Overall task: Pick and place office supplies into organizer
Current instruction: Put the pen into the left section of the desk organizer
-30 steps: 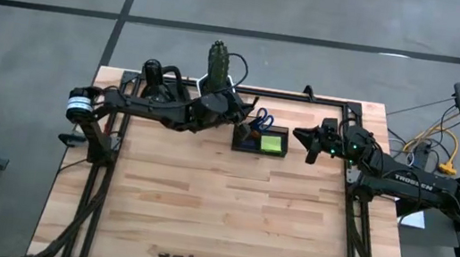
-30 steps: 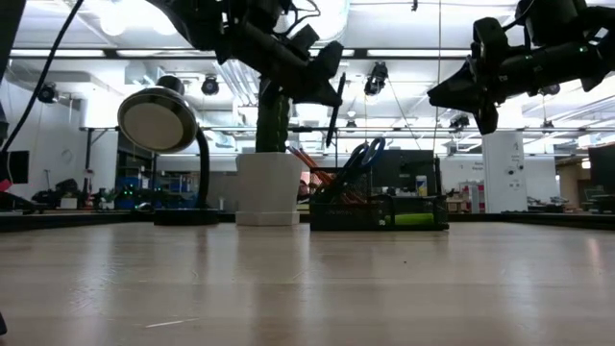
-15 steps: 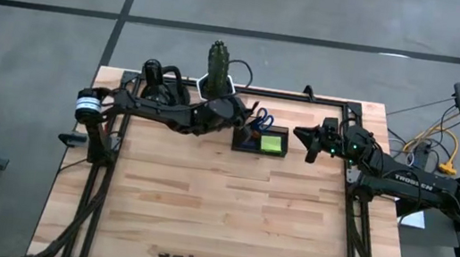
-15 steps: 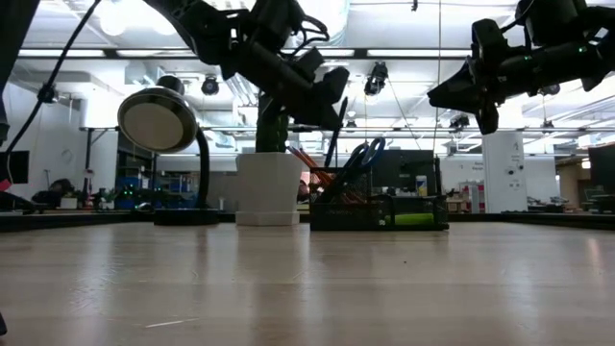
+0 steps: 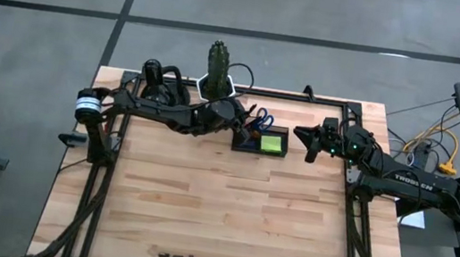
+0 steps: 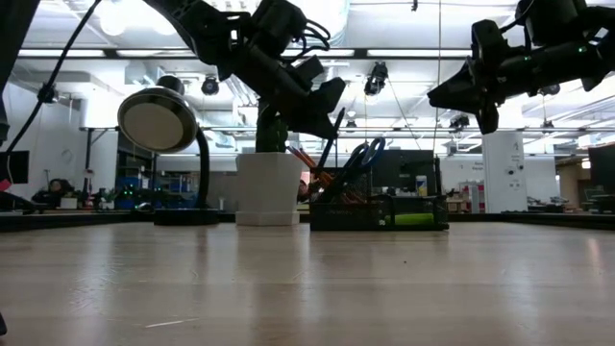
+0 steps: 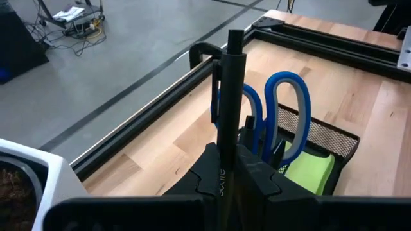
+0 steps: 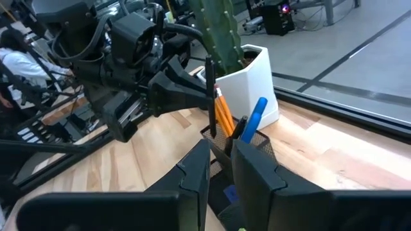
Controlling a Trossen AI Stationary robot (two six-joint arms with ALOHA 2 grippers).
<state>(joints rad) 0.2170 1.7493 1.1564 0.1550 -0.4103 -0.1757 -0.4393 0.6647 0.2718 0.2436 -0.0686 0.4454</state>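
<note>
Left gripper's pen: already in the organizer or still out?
Still out: the pen is clamped in the left gripper, its tip above the organizer.

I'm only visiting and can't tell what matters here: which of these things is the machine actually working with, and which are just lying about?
Part of the job:
- dark mesh organizer box
- dark pen gripped by the left gripper, above the organizer
- blue-handled scissors, orange pencils, lime-green sticky-note pad, already inside

Just lying about:
- tiny black clips at the table's front edge
- cactus in a white pot
- desk lamp
</note>
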